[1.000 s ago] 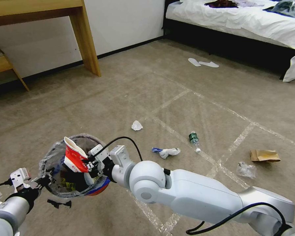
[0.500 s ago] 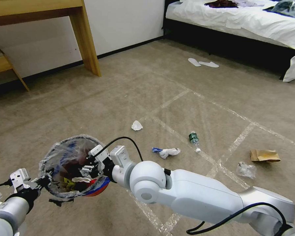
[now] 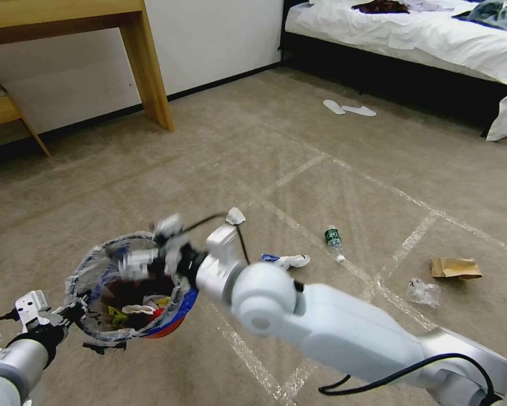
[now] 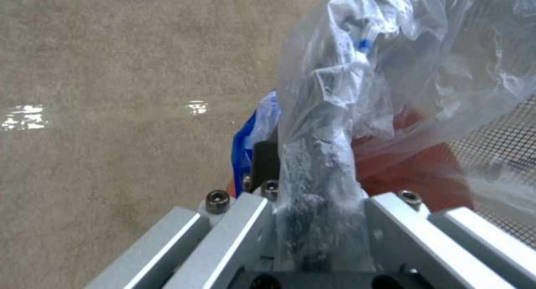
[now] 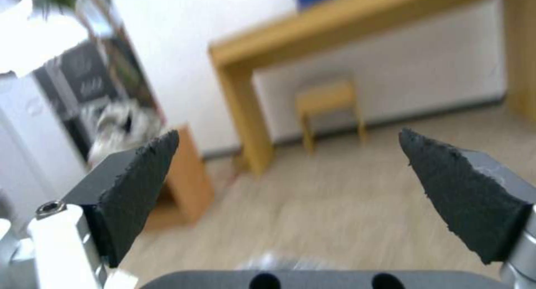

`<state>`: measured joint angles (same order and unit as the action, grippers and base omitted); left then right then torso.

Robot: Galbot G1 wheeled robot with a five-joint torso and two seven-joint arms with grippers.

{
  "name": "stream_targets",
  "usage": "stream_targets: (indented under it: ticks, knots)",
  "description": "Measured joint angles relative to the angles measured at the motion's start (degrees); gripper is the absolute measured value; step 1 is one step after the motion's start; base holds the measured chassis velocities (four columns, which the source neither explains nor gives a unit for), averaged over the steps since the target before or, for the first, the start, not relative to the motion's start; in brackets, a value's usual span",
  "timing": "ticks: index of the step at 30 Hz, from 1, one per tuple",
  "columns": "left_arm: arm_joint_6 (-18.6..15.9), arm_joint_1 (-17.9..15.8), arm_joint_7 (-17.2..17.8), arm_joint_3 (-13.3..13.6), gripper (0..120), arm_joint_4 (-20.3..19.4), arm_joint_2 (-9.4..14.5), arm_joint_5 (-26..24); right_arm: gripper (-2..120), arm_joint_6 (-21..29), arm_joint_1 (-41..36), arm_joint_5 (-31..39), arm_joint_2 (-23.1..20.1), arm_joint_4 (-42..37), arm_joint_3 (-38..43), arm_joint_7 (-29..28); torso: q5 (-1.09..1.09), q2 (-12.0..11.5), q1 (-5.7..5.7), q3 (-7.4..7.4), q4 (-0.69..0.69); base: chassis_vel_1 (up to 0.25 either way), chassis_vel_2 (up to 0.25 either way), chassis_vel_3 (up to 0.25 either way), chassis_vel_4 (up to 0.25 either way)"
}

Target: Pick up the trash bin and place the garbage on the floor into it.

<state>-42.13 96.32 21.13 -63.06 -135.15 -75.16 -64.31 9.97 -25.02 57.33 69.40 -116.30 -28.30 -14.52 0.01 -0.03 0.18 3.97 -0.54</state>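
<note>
While one trash bin (image 3: 171, 316) hangs above the floor (image 3: 321, 186) at the robot's left, five litter pieces lie on the carpet: two tissue wads (image 3: 235, 215), one bottle (image 3: 333, 239), one brown paper bag (image 3: 455, 267) and one clear wrapper (image 3: 423, 292). The bin's contents are hard to make out under the crinkled liner (image 4: 391, 71). The left gripper (image 4: 315, 222) is clamped narrow on the bin's rim and liner; the right gripper (image 5: 290, 184), blurred over the bin's mouth, stands wide and empty.
</note>
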Motion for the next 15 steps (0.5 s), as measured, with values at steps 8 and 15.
stream_targets:
  ticks: [8,15]
  knots:
    - [-0.01,0.1,-0.12,-1.0,1,-0.35,-0.28,-0.23,100,-5.18,-4.36,-2.98,-4.21,-1.8,9.03,4.19,0.01,0.0,0.0,0.0,-0.01,0.0,0.0,0.0,0.0]
    - [0.29,0.16,-0.14,-2.03,1,-0.66,-0.93,-0.15,100,-13.07,-14.7,-11.23,-8.55,-4.51,25.82,9.31,0.01,0.0,0.0,0.0,-0.01,0.0,0.0,0.0,0.0]
